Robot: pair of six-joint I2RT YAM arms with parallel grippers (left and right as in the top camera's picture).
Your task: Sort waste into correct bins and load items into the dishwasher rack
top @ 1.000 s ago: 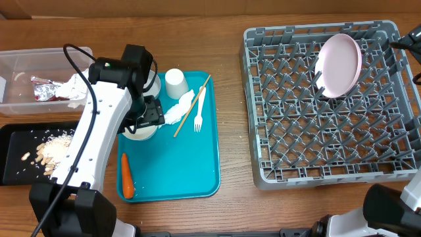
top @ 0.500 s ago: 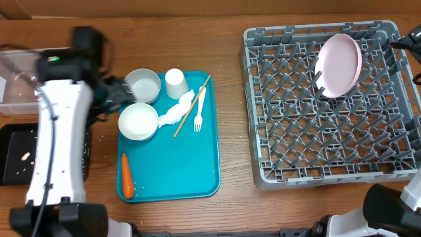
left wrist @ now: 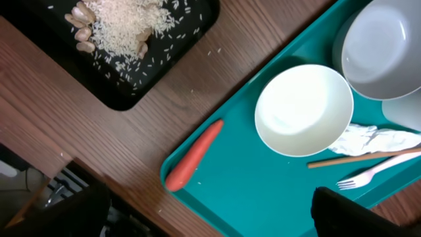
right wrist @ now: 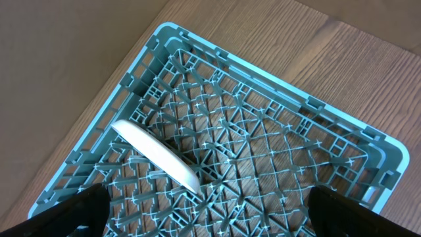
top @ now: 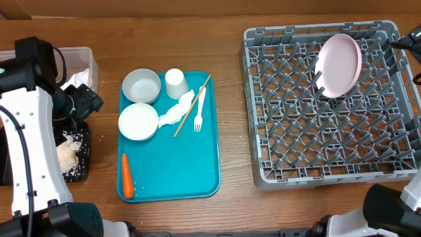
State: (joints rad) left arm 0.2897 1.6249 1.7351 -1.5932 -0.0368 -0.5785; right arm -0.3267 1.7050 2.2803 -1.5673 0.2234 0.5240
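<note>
Both tools stand spread wide, nothing between the fingers. The left tool [left wrist: 204, 201] hangs near the worktop's [top: 230, 99] left edge, by the clear tub [top: 85, 58] and the black tray [top: 80, 172] of nuts and crumbs [top: 68, 155]. The right tool [right wrist: 210, 214] is above the dishwasher rack [top: 329, 158], where the plate [top: 340, 64] stands on edge near the middle of the far side. On the teal tray [top: 191, 164], the far bowl [top: 142, 85] and cup [top: 175, 83] sit by the far edge. The near bowl [top: 138, 121] is at the left edge, with the napkin [top: 176, 110], stick [top: 192, 105] and fork [top: 199, 108] beside it. The carrot [top: 127, 176] lies in the near left corner.
</note>
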